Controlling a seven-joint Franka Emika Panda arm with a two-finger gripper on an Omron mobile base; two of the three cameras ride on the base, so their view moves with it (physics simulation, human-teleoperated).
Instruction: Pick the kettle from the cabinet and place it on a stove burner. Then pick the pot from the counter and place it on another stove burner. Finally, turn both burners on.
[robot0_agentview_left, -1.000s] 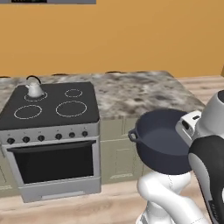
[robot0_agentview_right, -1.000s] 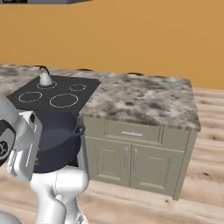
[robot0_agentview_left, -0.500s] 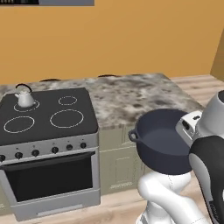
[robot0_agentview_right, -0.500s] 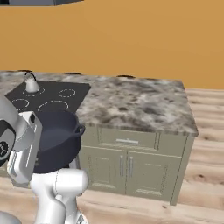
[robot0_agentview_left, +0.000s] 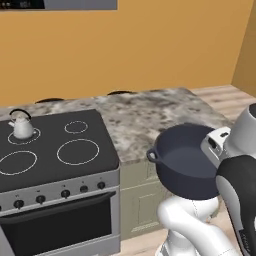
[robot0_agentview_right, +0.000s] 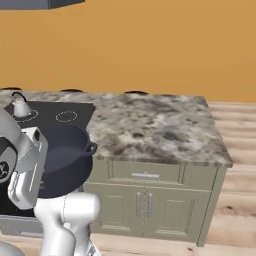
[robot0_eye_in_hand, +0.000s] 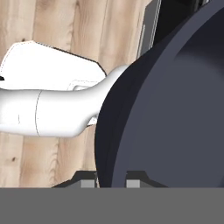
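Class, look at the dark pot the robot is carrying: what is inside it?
The pot looks empty: bare dark interior shows. The hand grips its rim; the bottom nearest the arm is hidden by the pot's wall.

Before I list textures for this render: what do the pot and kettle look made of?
The pot: apparently matte dark navy metal or enamel, evenly shaded with only soft highlights. The kettle: likely brushed steel, pale silver-grey body; arched black handle, material unclear.

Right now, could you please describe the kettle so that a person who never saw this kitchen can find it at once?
Find the flat black cooktop set into the marble-look counter below the orange wall. On its far left burner ring stands the kettle: small, silver-grey, cone-shaped, with an arched black handle. It is the one object standing on the cooktop, and it is much smaller than the dark pot carried in front of the counter.
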